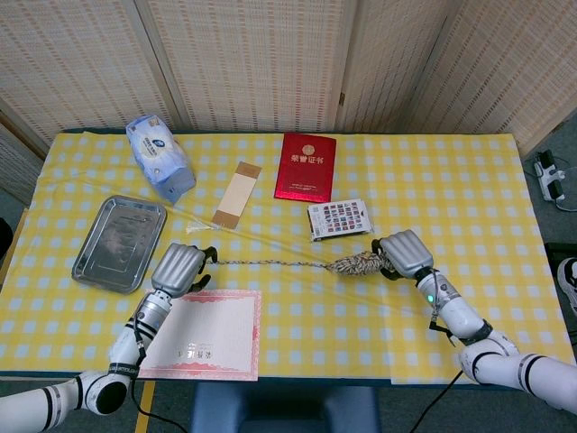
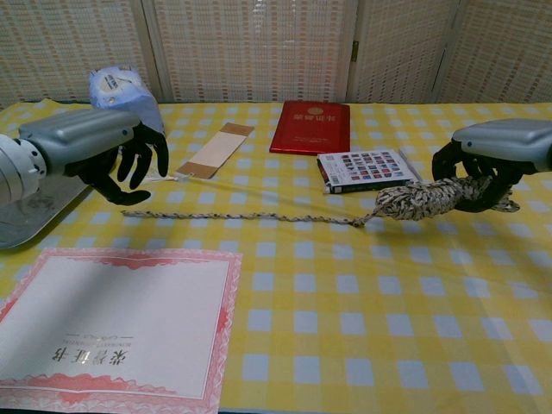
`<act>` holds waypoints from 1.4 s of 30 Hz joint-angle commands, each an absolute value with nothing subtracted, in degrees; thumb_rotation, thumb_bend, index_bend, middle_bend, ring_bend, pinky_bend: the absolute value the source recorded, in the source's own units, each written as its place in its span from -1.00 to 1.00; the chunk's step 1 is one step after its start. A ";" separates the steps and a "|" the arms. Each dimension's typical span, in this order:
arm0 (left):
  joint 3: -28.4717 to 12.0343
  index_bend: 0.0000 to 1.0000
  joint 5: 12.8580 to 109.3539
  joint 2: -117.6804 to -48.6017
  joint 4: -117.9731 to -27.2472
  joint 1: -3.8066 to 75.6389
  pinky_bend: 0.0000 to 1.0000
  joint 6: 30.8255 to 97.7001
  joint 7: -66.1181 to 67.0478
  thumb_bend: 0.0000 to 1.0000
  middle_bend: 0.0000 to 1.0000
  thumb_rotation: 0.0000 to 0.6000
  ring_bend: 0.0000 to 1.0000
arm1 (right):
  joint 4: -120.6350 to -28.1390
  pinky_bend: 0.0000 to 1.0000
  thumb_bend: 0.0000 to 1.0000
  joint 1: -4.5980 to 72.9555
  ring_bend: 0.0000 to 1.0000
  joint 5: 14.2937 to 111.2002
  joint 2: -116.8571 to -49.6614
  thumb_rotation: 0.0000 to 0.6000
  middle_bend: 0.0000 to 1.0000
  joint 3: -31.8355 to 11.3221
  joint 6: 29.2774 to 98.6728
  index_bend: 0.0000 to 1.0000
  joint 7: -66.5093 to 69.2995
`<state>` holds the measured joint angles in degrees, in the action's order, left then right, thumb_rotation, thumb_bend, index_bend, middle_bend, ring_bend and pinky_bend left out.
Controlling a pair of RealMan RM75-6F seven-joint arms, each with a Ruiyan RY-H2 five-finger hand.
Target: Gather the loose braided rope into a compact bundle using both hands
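The braided rope lies across the middle of the table. Its thin loose strand (image 1: 270,263) (image 2: 241,217) runs left from a coiled bundle (image 1: 359,264) (image 2: 421,197). My right hand (image 1: 406,254) (image 2: 493,155) grips the bundle's right end and holds it slightly off the cloth. My left hand (image 1: 178,268) (image 2: 108,153) hovers just above the strand's left tip, its dark fingers (image 2: 142,164) apart and curved, holding nothing. They do not touch the rope.
A metal tray (image 1: 117,244) lies left of my left hand, and a paper certificate (image 1: 200,334) sits near the front edge. Behind the rope are a tissue pack (image 1: 160,158), a beige strip (image 1: 237,194), a red booklet (image 1: 305,167) and a card box (image 1: 340,218).
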<state>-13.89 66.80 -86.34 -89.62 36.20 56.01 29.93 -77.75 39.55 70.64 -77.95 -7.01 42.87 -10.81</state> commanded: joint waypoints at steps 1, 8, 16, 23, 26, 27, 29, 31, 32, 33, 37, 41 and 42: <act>-14.84 -0.06 61.11 -89.39 -85.85 38.87 0.54 54.82 34.15 -0.25 0.56 1.00 0.40 | -78.53 0.11 0.28 40.23 0.22 69.40 -77.52 1.00 0.13 -7.17 42.21 0.34 -12.10; -15.10 -0.03 53.50 -93.17 -79.82 42.09 0.64 53.38 36.78 -0.22 0.73 1.00 0.54 | -79.54 0.11 0.29 41.23 0.20 67.05 -77.42 1.00 0.13 -6.89 41.60 0.34 -14.29; -14.44 0.01 49.20 -97.33 -72.91 44.36 0.66 52.66 37.05 -0.18 0.75 1.00 0.56 | -79.74 0.11 0.29 41.82 0.20 65.69 -77.36 1.00 0.13 -6.49 41.72 0.34 -15.24; -13.74 0.04 47.99 -99.78 -69.32 45.17 0.67 53.10 36.64 -0.17 0.77 1.00 0.59 | -79.66 0.11 0.30 41.99 0.20 65.06 -77.57 1.00 0.13 -6.05 41.87 0.34 -15.22; -13.47 0.06 47.80 -100.63 -68.39 45.30 0.68 53.23 36.19 -0.17 0.78 1.00 0.60 | -79.60 0.11 0.30 42.03 0.20 65.09 -77.61 1.00 0.13 -5.83 41.96 0.34 -15.14; -13.38 0.06 47.76 -100.94 -68.01 45.39 0.69 53.38 36.19 -0.17 0.79 1.00 0.60 | -79.62 0.11 0.30 42.04 0.20 65.06 -77.60 1.00 0.13 -5.77 42.01 0.34 -15.10; -13.27 0.07 47.66 -101.37 -67.43 45.57 0.69 53.55 36.34 -0.17 0.79 1.00 0.60 | -79.63 0.11 0.30 42.07 0.20 65.00 -77.55 1.00 0.13 -5.70 42.08 0.34 -15.07; -13.24 0.07 47.37 -101.71 -66.94 45.80 0.69 53.59 36.56 -0.17 0.79 1.00 0.60 | -79.69 0.11 0.30 42.08 0.20 64.92 -77.49 1.00 0.13 -5.64 42.16 0.34 -14.95; -13.23 0.07 47.18 -101.87 -66.71 45.90 0.69 53.64 36.76 -0.17 0.79 1.00 0.60 | -79.69 0.11 0.30 42.09 0.20 64.90 -77.45 1.00 0.13 -5.59 42.17 0.34 -14.93; -13.25 0.07 46.95 -102.04 -66.49 46.02 0.69 53.71 37.00 -0.17 0.79 1.00 0.60 | -79.68 0.11 0.30 42.11 0.20 64.89 -77.44 1.00 0.13 -5.54 42.16 0.34 -14.92; -13.50 0.08 46.04 -102.72 -65.71 46.41 0.69 53.89 37.45 -0.17 0.79 1.00 0.60 | -79.47 0.11 0.30 42.14 0.20 64.78 -77.45 1.00 0.13 -5.38 42.13 0.34 -14.63; -13.63 0.10 45.46 -103.28 -64.87 46.72 0.69 54.10 37.84 -0.17 0.79 1.00 0.60 | -79.26 0.11 0.30 42.19 0.20 64.77 -77.47 1.00 0.13 -5.26 42.09 0.34 -14.32; -13.68 0.10 45.29 -103.40 -64.70 46.80 0.69 54.07 37.90 -0.17 0.79 1.00 0.60 | -79.23 0.11 0.30 42.20 0.20 64.79 -77.48 1.00 0.13 -5.24 42.09 0.34 -14.22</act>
<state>-13.63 45.36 -103.32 -64.77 46.74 54.06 37.85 -79.23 42.19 64.79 -77.48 -5.25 42.09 -14.23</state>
